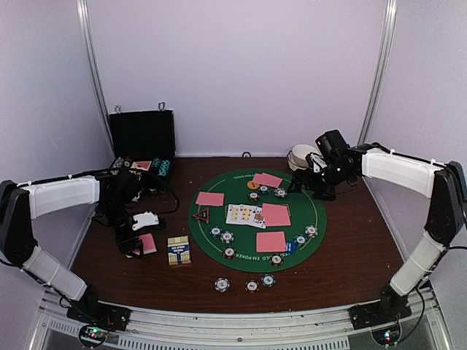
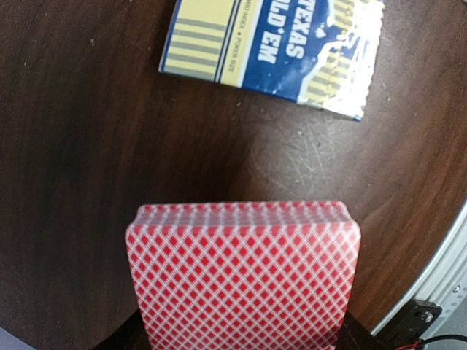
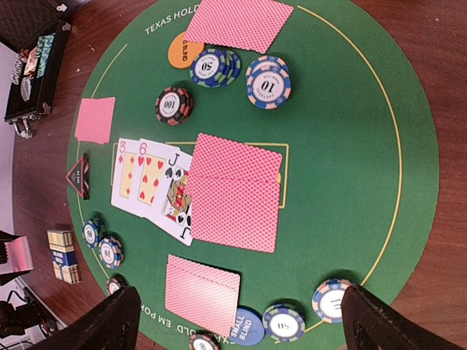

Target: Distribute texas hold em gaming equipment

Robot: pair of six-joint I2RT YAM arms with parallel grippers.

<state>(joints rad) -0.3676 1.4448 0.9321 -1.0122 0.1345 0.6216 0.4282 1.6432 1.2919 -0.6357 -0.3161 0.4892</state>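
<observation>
Deck point(image 2: 243, 281) clamped in left claw point(image 1: 138, 246), near card box point(image 2: 273, 44).

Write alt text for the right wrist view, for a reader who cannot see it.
A round green poker mat holds three face-up cards, a 3, a 6 and a jack, beside face-down pink-backed cards, with striped chip stacks around them. The open right pincer frames the bottom edge.
</observation>
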